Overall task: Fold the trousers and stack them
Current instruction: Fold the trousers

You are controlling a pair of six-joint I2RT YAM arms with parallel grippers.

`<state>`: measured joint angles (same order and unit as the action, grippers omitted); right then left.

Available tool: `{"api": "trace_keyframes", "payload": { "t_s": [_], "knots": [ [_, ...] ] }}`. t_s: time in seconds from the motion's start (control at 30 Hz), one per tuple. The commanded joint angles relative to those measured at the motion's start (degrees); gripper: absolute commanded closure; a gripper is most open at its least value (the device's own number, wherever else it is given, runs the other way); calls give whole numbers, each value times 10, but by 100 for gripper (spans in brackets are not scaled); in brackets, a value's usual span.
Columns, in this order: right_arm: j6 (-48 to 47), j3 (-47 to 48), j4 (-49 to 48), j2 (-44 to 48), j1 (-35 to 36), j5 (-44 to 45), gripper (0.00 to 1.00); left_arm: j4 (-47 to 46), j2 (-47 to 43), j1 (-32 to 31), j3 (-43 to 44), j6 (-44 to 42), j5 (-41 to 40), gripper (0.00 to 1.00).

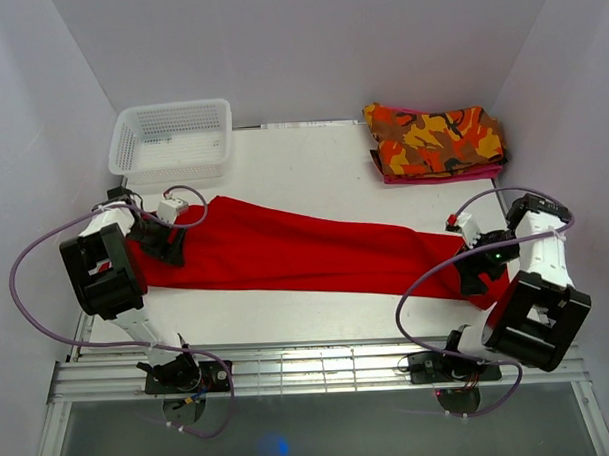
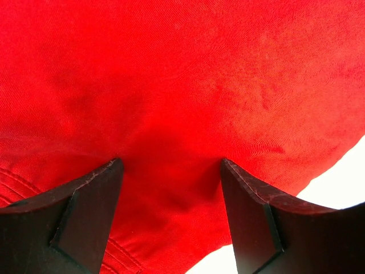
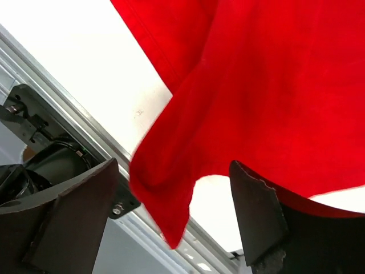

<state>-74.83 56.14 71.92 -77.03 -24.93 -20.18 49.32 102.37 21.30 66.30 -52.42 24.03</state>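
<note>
The bright red trousers (image 1: 305, 253) lie stretched out across the table from left to right. My left gripper (image 1: 170, 248) is at their left end. In the left wrist view it (image 2: 171, 188) is open, its fingers set down on either side of a patch of the red cloth (image 2: 182, 85). My right gripper (image 1: 481, 272) is at the right end near the table's front edge. In the right wrist view it (image 3: 174, 194) is open, and a corner of the red cloth (image 3: 256, 85) hangs between the spread fingers over the edge.
A white mesh basket (image 1: 171, 141) stands at the back left. A folded orange-red-yellow camouflage garment (image 1: 437, 140) lies at the back right. A metal rail (image 1: 309, 368) runs along the front edge; it also shows in the right wrist view (image 3: 197, 238).
</note>
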Motion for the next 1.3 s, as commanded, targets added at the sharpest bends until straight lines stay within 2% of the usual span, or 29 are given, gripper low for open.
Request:
{"api": "trace_keyframes", "payload": {
  "t_s": [0.0,0.03,0.13,0.33,0.47,0.5,0.67,0.83,1.03,1.27],
  "knots": [
    [-28,48,22,40,3,-34,18,-12,15,-5,-3,-3,-37,20],
    [-5,68,12,42,-2,-38,23,-12,15,-6,-5,-1,-37,20],
    [29,105,8,23,-30,-64,30,-10,13,-12,-5,0,-34,20],
    [46,143,28,-34,-100,-112,31,-6,8,-16,-3,-6,-37,20],
    [110,87,-62,-40,-104,-51,40,-5,6,-17,-1,-1,-33,20],
    [121,52,-109,-37,-104,-22,41,-5,6,-19,0,0,-33,20],
    [133,-17,-193,-43,-104,50,41,0,0,-22,-8,0,-36,20],
    [165,-51,-270,-51,-104,69,41,3,-10,-23,-18,-2,-40,20],
    [176,-58,-296,-80,-104,87,44,4,-18,-23,-21,-5,-43,20],
    [162,-76,-301,-94,-104,96,54,4,-18,-24,-20,0,-43,20]
  ]
}}
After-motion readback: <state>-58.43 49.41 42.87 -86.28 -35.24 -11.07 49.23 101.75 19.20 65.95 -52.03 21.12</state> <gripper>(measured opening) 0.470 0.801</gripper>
